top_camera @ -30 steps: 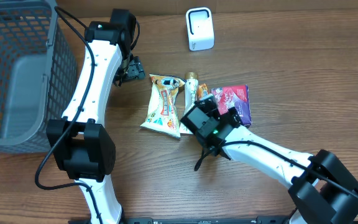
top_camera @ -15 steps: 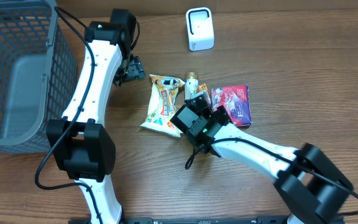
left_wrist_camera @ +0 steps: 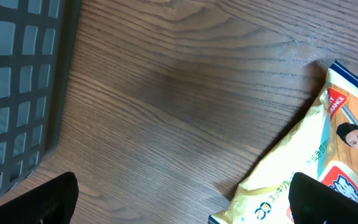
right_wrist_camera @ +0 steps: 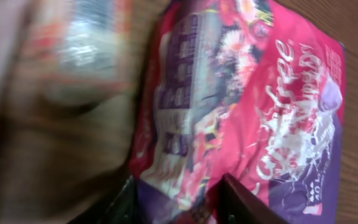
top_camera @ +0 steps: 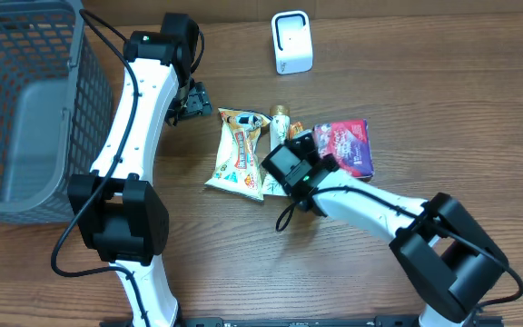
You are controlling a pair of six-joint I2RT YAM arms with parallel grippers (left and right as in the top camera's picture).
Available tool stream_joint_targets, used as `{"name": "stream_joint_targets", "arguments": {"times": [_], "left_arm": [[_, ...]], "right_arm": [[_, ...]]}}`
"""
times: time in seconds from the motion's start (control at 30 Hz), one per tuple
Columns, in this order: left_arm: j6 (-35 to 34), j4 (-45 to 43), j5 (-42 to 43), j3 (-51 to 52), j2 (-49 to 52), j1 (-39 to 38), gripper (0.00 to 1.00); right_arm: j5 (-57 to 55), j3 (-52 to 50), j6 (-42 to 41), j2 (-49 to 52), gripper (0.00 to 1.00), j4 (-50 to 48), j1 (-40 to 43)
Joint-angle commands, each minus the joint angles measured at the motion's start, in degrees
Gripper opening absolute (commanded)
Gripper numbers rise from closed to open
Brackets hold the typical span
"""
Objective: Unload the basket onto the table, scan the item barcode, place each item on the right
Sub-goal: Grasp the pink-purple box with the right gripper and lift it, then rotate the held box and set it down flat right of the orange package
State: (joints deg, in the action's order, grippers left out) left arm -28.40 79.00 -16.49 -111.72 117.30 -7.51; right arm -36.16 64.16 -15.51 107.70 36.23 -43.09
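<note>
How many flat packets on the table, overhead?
2: a yellow pouch left of the tube, and a red packet right of it, at the right gripper. A small one may be hidden under that gripper.

Shop checkout mock-up: basket (top_camera: 25,136), scanner (top_camera: 291,43), packets (top_camera: 240,153)

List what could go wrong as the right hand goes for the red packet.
1. The right hand straddles only one edge of the red packet; such a thin pinch on soft wrap might slip on lifting.
2. The tube and the yellow packet lie close beside that hand and could get knocked or dragged along.
3. No barcode shows in these views, so it may end up facing away from the scanner.
</note>
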Motion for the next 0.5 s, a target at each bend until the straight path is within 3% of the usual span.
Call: {"name": "stream_joint_targets", "arguments": {"times": [0.0,0.17,0.47], "left_arm": [[-0.81,-0.17,-0.02,-0.17,0.44,-0.39,1.00],[-0.81,-0.22,0.00,-0.17,0.44,-0.39,1.00],[-0.81,-0.22,0.02,-0.17,0.44,-0.39,1.00]], "right_arm": [[4.22,-0.20,-1.22,1.95,0.34,0.20,2.69],[4.31,1.44,-2.16,1.92,0.04,0.66,2.78],[6.27,16.96,-5.79,-0.20,0.03,14.97,5.09]]}}
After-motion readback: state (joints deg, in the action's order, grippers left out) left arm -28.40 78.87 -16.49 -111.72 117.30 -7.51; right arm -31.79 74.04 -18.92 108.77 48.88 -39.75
